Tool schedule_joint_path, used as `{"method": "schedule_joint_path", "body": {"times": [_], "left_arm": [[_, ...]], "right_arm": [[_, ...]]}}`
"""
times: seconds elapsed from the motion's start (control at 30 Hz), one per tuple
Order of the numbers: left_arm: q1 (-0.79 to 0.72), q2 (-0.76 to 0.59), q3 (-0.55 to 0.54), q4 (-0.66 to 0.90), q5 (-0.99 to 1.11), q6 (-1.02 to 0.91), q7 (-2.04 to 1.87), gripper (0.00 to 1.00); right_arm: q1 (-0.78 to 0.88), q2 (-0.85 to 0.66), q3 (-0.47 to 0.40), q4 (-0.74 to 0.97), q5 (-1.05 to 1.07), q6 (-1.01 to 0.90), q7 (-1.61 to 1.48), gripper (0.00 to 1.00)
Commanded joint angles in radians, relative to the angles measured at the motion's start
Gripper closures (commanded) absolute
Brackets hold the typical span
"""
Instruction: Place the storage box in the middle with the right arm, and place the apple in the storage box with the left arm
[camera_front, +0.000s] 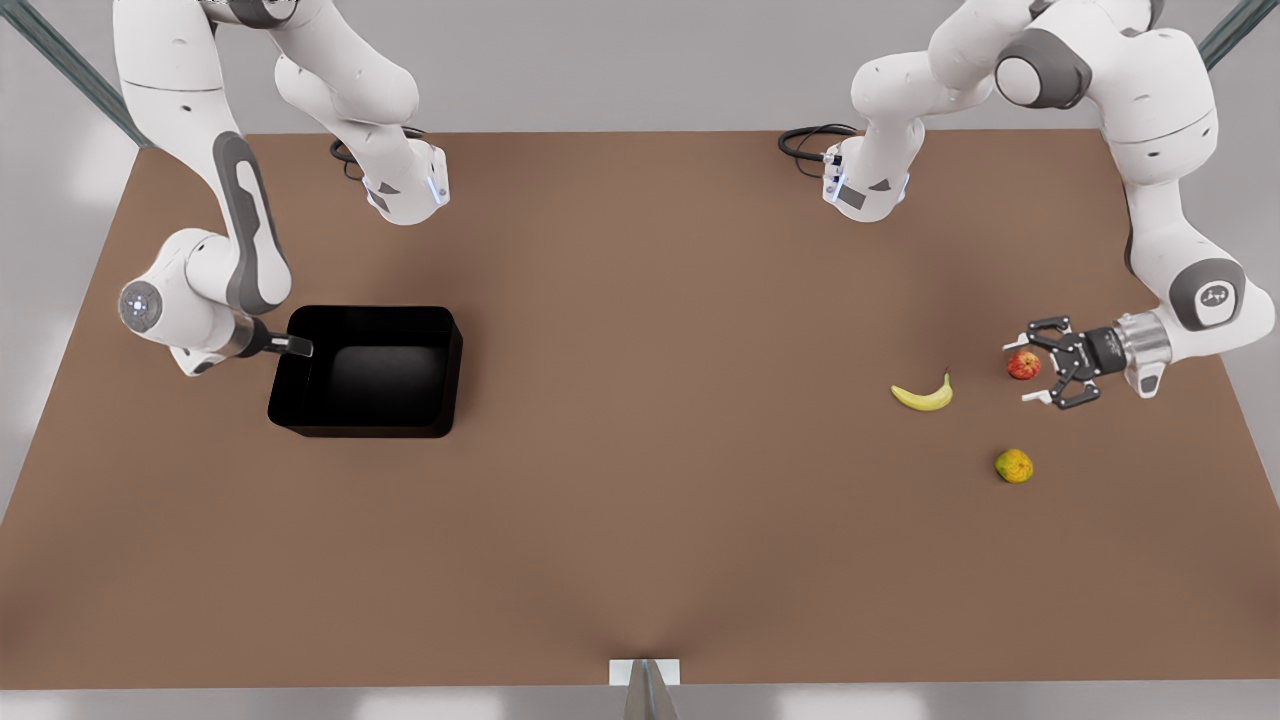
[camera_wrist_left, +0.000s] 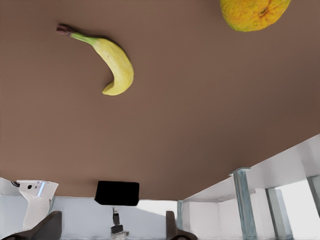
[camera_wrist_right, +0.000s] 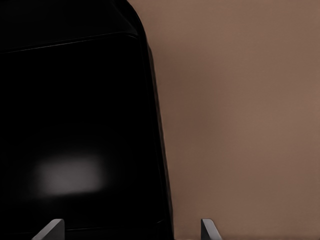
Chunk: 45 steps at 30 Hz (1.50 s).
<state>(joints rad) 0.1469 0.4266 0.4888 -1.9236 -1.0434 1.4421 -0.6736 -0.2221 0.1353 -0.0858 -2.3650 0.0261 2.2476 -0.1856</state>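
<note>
The brown table (camera_front: 640, 500) fills most of the front view, and its middle (camera_front: 660, 400) is bare wood with no mark of its own. The storage box (camera_front: 370, 372) sits well toward the front view's left; its inside is so dark that the floor and walls run together. In the right wrist view the storage box takes up more than half the picture, cut off at the edges, with only one rounded corner and one long wall showing.

The right gripper (camera_front: 300, 347) is at the storage box's wall on the front view's left. From the front, only one dark finger reaching over the rim is plain; the other is lost against the black. In the right wrist view two fingertips (camera_wrist_right: 50, 230) peek in, set apart, one over the box's interior and one outside the wall, so the jaws straddle the wall; whether they are pressing on it cannot be made out.

On the front view's right, the left gripper (camera_front: 1025, 372) lies low and sideways with its jaws spread wide. The apple (camera_front: 1023, 365) rests on the table between the fingers, with a gap to the nearer finger at least. The apple is out of the left wrist view.

The banana (camera_front: 924, 394) lies just beside the apple, and the yellow-green fruit (camera_front: 1014, 466) sits nearer the front edge, cropped in the left wrist view.
</note>
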Motion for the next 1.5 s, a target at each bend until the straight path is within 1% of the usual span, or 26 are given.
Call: {"method": "schedule_joint_path", "body": {"times": [0.0,0.1,0.23,0.3,0.33,0.4,0.43,0.47,0.5,0.57,0.63,0.73,0.77,0.8,0.87,0.93,1.07,1.27,1.3,1.33,1.4,1.43,1.47], "left_arm": [[0.000,0.001,0.001,0.000,-0.021,-0.008,0.000,0.00],[0.014,0.032,0.005,-0.008,-0.017,-0.066,0.069,0.00],[0.071,0.086,0.010,-0.002,-0.010,-0.066,0.153,0.00],[0.074,0.161,0.014,0.034,-0.013,-0.062,0.195,0.00],[0.115,0.222,0.014,0.069,-0.015,-0.065,0.259,0.00],[0.168,0.241,0.014,0.094,-0.026,-0.063,0.296,0.00],[0.171,0.241,0.014,0.097,-0.021,-0.068,0.296,0.00],[0.197,0.241,0.014,0.097,-0.014,-0.069,0.298,0.00],[0.203,0.265,0.014,0.094,-0.013,-0.084,0.313,0.00],[0.206,0.284,0.014,0.091,-0.014,-0.130,0.342,0.00],[0.206,0.304,0.014,0.089,-0.013,-0.183,0.344,0.00],[0.206,0.325,0.014,0.098,-0.023,-0.163,0.376,0.00],[0.206,0.336,0.014,0.106,-0.023,-0.149,0.385,0.00],[0.207,0.353,0.014,0.110,-0.026,-0.118,0.384,0.00],[0.223,0.362,0.014,0.123,-0.044,-0.095,0.387,0.00],[0.253,0.400,0.014,0.147,-0.040,-0.097,0.397,0.00],[0.255,0.435,0.013,0.147,-0.046,-0.095,0.411,0.00],[0.267,0.466,0.014,0.175,-0.060,-0.077,0.437,0.00],[0.269,0.468,0.014,0.175,-0.060,-0.077,0.437,0.00],[0.269,0.474,0.014,0.176,-0.060,-0.075,0.437,0.00],[0.269,0.481,0.014,0.176,-0.064,-0.074,0.437,0.04],[0.269,0.486,0.013,0.176,-0.064,-0.074,0.437,0.06],[0.269,0.488,0.013,0.175,-0.064,-0.075,0.436,0.06]], "right_arm": [[-0.003,0.006,-0.009,0.001,0.000,0.001,-0.002,0.00],[-0.014,0.049,-0.029,0.001,0.000,0.023,-0.012,0.00],[-0.006,0.086,-0.029,0.003,-0.003,0.041,-0.012,0.00],[-0.005,0.104,-0.026,0.003,-0.005,0.046,-0.014,0.00],[-0.005,0.106,-0.025,0.003,-0.005,0.044,-0.012,0.00],[-0.005,0.109,-0.023,0.001,-0.005,0.043,-0.014,0.02],[-0.005,0.109,-0.022,0.001,-0.008,0.032,-0.021,0.32],[-0.005,0.113,-0.020,0.003,-0.008,0.026,-0.054,0.55],[-0.005,0.116,-0.020,0.003,-0.008,0.021,-0.058,0.61],[-0.005,0.125,-0.020,0.004,-0.008,0.020,-0.058,0.62],[-0.006,0.136,-0.020,0.006,-0.008,0.017,-0.058,0.66],[-0.006,0.141,-0.020,0.004,-0.017,0.017,-0.067,0.66],[-0.008,0.141,-0.020,0.006,-0.018,0.017,-0.069,0.74],[-0.008,0.141,-0.020,0.006,-0.018,0.017,-0.069,0.78],[-0.008,0.142,-0.020,0.007,-0.018,0.017,-0.069,0.78],[-0.010,0.142,-0.020,0.010,-0.018,0.012,-0.078,0.79],[-0.011,0.139,-0.020,0.043,-0.018,-0.039,-0.090,0.79],[-0.008,0.133,-0.019,0.049,-0.018,-0.040,-0.098,0.79],[-0.003,0.133,-0.019,0.079,-0.017,-0.080,-0.098,0.79],[0.024,0.133,-0.017,0.115,-0.017,-0.123,-0.095,0.79],[0.067,0.135,-0.017,0.157,-0.014,-0.152,-0.095,0.79],[0.125,0.138,-0.017,0.202,-0.014,-0.187,-0.094,0.79],[0.179,0.141,-0.017,0.245,-0.014,-0.209,-0.097,0.79]]}}
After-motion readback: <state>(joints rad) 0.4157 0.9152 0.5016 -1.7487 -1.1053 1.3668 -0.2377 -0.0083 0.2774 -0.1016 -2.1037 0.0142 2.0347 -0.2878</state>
